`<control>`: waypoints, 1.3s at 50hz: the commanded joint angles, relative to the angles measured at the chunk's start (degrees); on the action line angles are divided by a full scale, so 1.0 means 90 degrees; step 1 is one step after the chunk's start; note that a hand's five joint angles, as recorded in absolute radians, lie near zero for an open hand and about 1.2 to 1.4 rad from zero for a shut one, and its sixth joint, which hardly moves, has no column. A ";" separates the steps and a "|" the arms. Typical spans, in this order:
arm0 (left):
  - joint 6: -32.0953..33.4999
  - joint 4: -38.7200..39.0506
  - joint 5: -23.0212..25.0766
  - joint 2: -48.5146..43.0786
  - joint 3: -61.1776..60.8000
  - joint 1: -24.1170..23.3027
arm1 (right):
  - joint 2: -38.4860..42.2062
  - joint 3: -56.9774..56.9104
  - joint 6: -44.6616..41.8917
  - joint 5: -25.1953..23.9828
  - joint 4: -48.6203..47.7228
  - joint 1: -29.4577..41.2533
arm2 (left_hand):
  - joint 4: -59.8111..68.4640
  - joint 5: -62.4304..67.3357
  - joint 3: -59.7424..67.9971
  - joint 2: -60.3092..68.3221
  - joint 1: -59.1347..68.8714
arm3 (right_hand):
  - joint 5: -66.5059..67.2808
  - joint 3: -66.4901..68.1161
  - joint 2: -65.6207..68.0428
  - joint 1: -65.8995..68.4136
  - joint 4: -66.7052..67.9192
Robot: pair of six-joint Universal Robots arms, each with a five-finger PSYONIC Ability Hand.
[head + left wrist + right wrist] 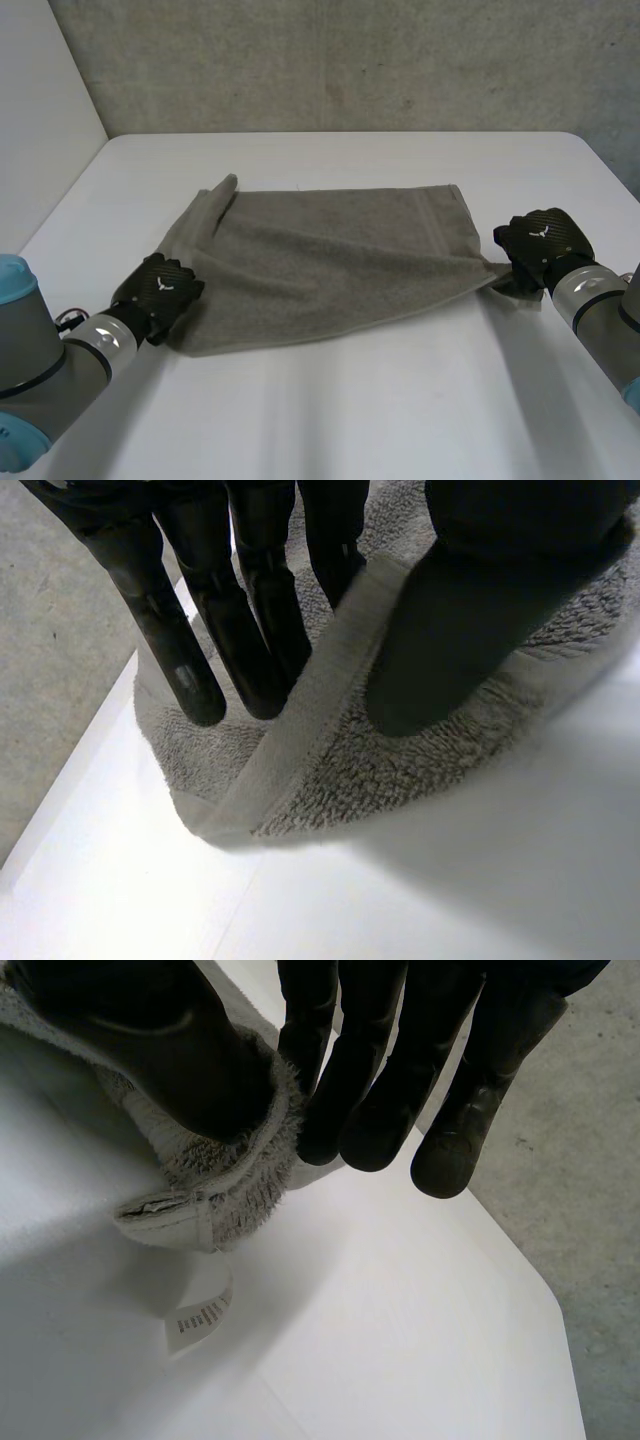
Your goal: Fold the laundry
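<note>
I have the grey terry-cloth towel [330,260] lying flat on the white table [350,400], its long axis running crosswise from one arm to the other. The next move turns on one thing. The near right corner of the towel is in hand, the left hand is at the near left corner but not yet closed on it, and the rest of it lies away from both hands, out toward its far edge. So I judge the fold goes forward, with the near edge carried over onto the far edge and both arms travelling together.

The left hand [160,290] is at the towel's near left corner. In its wrist view the straight fingers [250,630] sit on one side of the towel's pale woven hem band [300,730]. The thumb is over the pile on the other side, but this hand has not yet closed on the towel there.

The right hand [540,245] is at the near right corner, which is drawn out to a point beyond the towel's right edge. In its wrist view that corner is bunched round the thumb and the fingers lie close against it, holding the towel. A small white care label [200,1322] hangs from the corner just below the thumb.

The left arm is nearer than the right, though each is at its own corner, and the near edge slants away toward the right between them. The towel's far left corner is rumpled and turned up on itself, while the far right corner lies flat. I expect the left side to need the more careful lining-up.
</note>
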 commanded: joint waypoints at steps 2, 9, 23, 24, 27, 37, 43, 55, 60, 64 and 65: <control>-0.0021 -0.0018 -0.0040 0.0086 0.0112 0.0146 | -0.0029 -0.0049 0.0019 0.0039 0.0039 0.0000 | 0.2106 0.2125 0.2119 0.2106 0.2089 | 0.0311 0.0344 0.0311 0.0395 0.0369; -0.0118 -0.0612 -0.0089 0.0797 0.0181 0.0615 | -0.0399 -0.0253 -0.0019 0.0039 0.0544 -0.0058 | 0.2106 0.2125 0.2119 0.2106 0.2089 | 0.0311 0.0344 0.0311 0.0395 0.0369; -0.3561 -0.1199 -0.0167 0.3384 0.0902 0.1328 | -0.2128 -0.2224 -0.0156 -0.0947 0.3543 -0.0547 | 0.2106 0.2125 0.2119 0.2106 0.2089 | 0.0311 0.0344 0.0311 0.0395 0.0369; -0.3566 -0.1200 -0.0167 0.3386 0.0903 0.1328 | -0.2129 -0.2227 -0.0156 -0.0947 0.3545 -0.0547 | 0.2106 0.2125 0.2119 0.2106 0.2089 | 0.0311 0.0344 0.0311 0.0395 0.0369; -0.4344 -0.1423 -0.0177 0.3659 0.1117 0.1309 | -0.2168 -0.2842 -0.0185 -0.0996 0.3984 -0.0615 | 0.2106 0.2125 0.2119 0.2106 0.2089 | 0.0311 0.0344 0.0311 0.0395 0.0369; -0.4445 -0.1786 -0.0187 0.3220 0.1001 0.1162 | -0.0862 -0.3360 -0.1705 -0.0860 0.5477 -0.0615 | 0.2106 0.2125 0.2119 0.2106 0.2089 | 0.0311 0.0344 0.0311 0.0395 0.0369; -0.4445 -0.1776 -0.0197 0.2263 0.0991 0.1045 | -0.0080 -0.3350 -0.2275 -0.0635 0.5586 -0.0606 | 0.2106 0.2125 0.2119 0.2106 0.2089 | 0.0311 0.0344 0.0311 0.0395 0.0369; -0.4503 -0.1523 -0.0752 0.0059 0.2229 0.0479 | 0.1054 -0.3751 -0.2275 -0.0528 0.4160 -0.0391 | 0.2106 0.2125 0.2119 0.2106 0.2089 | 0.0311 0.0344 0.0311 0.0395 0.0369; -0.4533 -0.1395 -0.1173 -0.0657 0.2973 0.0283 | 0.1592 -0.3975 -0.2285 -0.0274 0.3359 -0.0176 | 0.2106 0.2125 0.2119 0.2106 0.2089 | 0.0311 0.0344 0.0311 0.0395 0.0369; -0.4591 -0.1171 -0.1562 -0.1231 0.3626 0.0108 | 0.2146 -0.4267 -0.2305 -0.0011 0.2755 -0.0069 | 0.2106 0.2125 0.2119 0.2106 0.2089 | 0.0311 0.0344 0.0311 0.0395 0.0369; -0.4591 -0.1171 -0.1564 -0.1233 0.3628 0.0107 | 0.2284 -0.4374 -0.2295 0.0009 0.2609 -0.0039 | 0.2106 0.2125 0.2119 0.2106 0.2089 | 0.0311 0.0344 0.0311 0.0395 0.0369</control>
